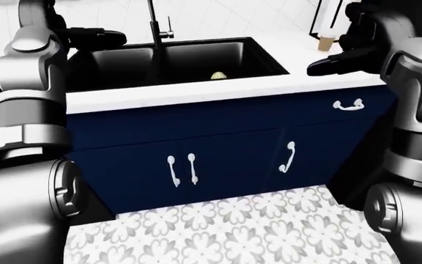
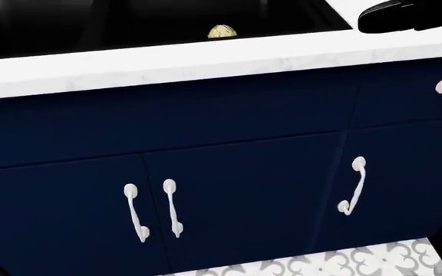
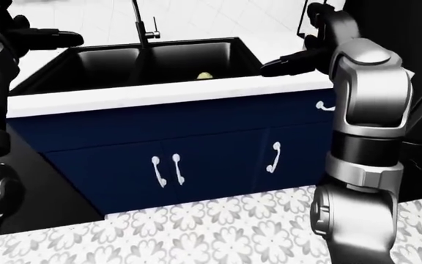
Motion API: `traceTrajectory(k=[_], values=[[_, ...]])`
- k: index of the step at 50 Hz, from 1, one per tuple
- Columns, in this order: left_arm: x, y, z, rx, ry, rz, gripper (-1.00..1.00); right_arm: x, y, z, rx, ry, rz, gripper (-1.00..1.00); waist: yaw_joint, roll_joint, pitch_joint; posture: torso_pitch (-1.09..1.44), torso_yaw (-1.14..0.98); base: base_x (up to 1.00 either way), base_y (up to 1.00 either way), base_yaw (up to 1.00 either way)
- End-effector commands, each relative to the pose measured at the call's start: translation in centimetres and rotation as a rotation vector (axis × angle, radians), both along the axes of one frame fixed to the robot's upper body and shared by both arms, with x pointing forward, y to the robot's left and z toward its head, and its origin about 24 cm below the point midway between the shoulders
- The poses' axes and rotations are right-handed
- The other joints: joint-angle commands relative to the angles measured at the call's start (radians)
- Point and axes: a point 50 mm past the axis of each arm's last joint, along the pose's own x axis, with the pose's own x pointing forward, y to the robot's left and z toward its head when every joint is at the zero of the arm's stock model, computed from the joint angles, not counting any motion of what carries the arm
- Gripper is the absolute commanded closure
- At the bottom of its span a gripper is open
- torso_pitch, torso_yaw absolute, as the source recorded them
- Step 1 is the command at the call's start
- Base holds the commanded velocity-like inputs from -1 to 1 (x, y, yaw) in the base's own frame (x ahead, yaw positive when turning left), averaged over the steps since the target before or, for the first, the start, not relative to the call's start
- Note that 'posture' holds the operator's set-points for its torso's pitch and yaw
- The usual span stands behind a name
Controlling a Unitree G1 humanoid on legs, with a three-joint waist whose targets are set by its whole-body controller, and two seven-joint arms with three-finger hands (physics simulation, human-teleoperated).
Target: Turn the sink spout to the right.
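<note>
The dark sink faucet (image 1: pixel 152 25) stands at the far rim of the black sink (image 1: pixel 262 58), with a small lever (image 1: pixel 169 28) on its right side. Its spout rises out of the top of the left-eye view, so its direction is hidden. My left hand (image 1: pixel 115 37) is open, with fingers stretched toward the faucet, a short way to its left and above the sink's left rim. My right hand (image 1: pixel 317 67) is open and hovers over the white counter to the right of the sink, fingers pointing left. Neither hand touches the faucet.
A small yellowish object (image 1: pixel 218 75) lies in the sink basin. A paper towel holder (image 1: pixel 326 33) stands on the white counter (image 1: pixel 196 93) behind my right hand. Navy cabinets (image 2: pixel 229 190) with white handles (image 2: pixel 171 207) sit below, and patterned floor tiles (image 1: pixel 233 231) lie before them.
</note>
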Motion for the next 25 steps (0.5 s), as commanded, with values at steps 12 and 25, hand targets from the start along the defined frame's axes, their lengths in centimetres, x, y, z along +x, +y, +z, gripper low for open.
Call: traceTrajectory(k=[12, 25], values=[[-0.91, 0.08, 3.15, 0.024, -0.116, 0.007, -1.0, -0.74, 0.65, 2.8, -0.002, -0.127, 0.04, -1.0, -0.012, 0.072, 0.013, 0.0, 0.0, 0.0, 0.21, 0.0], [-1.04, 0.18, 3.57, 0.023, -0.123, 0.009, -1.0, -0.6, 0.8, 3.25, -0.013, -0.12, 0.034, -1.0, -0.009, 0.061, -0.022, 0.0, 0.0, 0.06, 0.0, 0.0]])
